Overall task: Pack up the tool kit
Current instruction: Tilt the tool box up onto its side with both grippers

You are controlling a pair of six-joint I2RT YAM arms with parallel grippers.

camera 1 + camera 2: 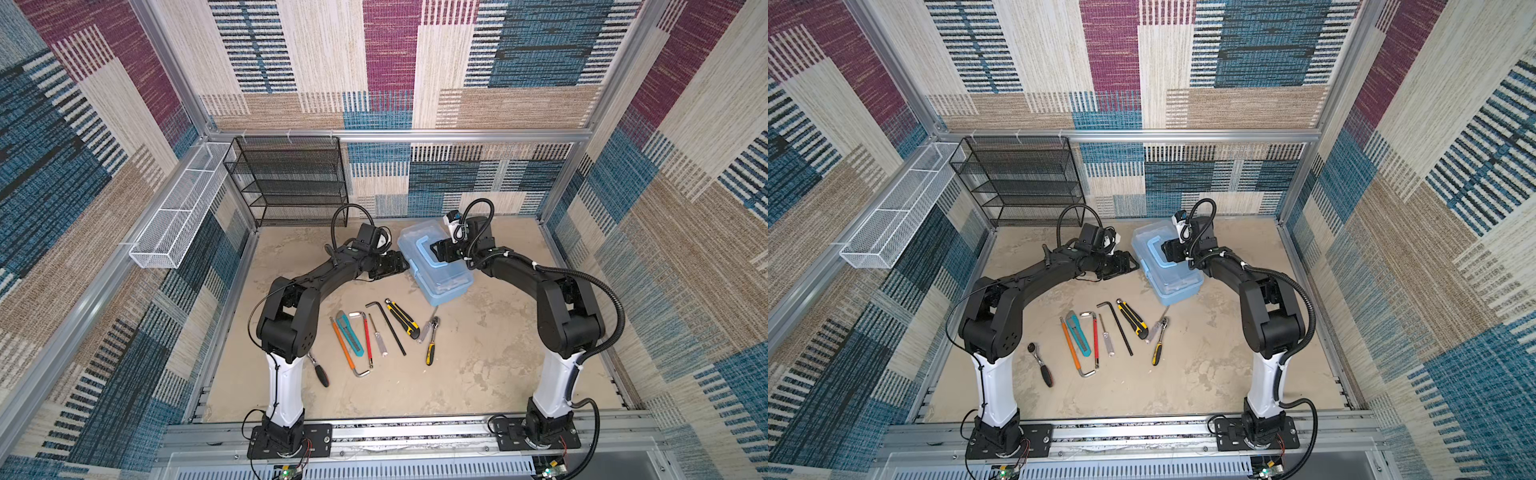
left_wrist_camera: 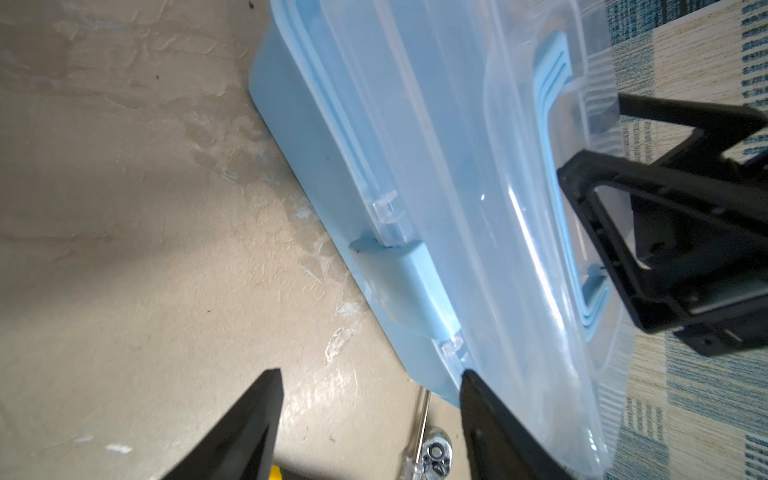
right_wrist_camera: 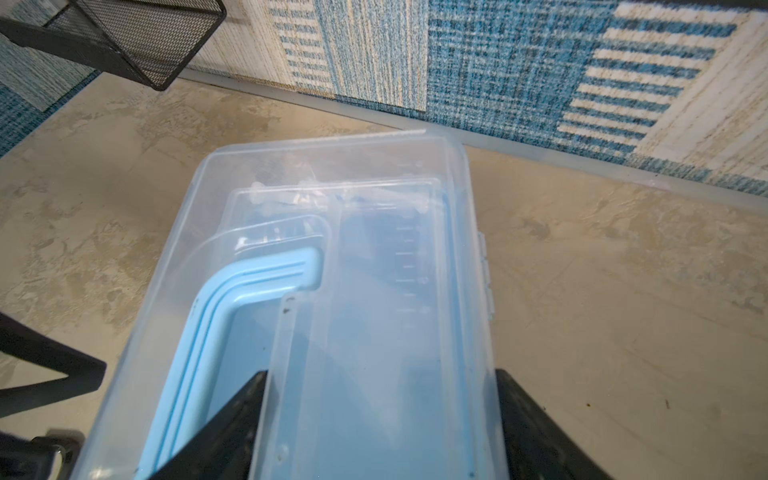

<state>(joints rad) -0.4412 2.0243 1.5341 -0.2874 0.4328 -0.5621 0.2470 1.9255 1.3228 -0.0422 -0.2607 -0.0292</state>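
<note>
So in both top views the light blue toolbox [image 1: 449, 293] [image 1: 1179, 291] sits on the table [image 1: 478, 353] with its clear lid down, right between the 2 grippers. The left gripper [image 1: 402, 264] has its tips at the box's latch-side edge. The right gripper [image 1: 436, 252] is over the lid, right by the blue handle [image 1: 420, 249]. The loose tools lie in a row well apart from both sets of fingers, back toward the arm bases:
- a black-handled ratchet [image 1: 320, 372]
- an orange and a red hex key with a teal utility knife [image 1: 349, 334] between them
- a clear-handled screwdriver [image 1: 379, 338]
- a hex key [image 1: 390, 328]
- a yellow-and-black utility knife [image 1: 402, 319]
- a yellow-handled ratchet [image 1: 431, 343]

Left wrist view: the left fingers [image 2: 249, 424] stand well apart and aren't holding anything. 1 tip touches the lid's edge just beside the blue latch [image 2: 399, 282], and the other hangs over bare table. Between them you only get the box's corner, some table, and a ratchet head and a clear screwdriver peeking in.

Right wrist view: the right fingers [image 3: 224, 428] are spread wide. 1 sits inside the loop of the handle and the other is outside the hinge-side edge, so that half of the lid is between them. Honestly can't tell if they're actually squeezing it. The black wire rack [image 3: 137, 41] is way out past the fingertips, by the wall.
</note>
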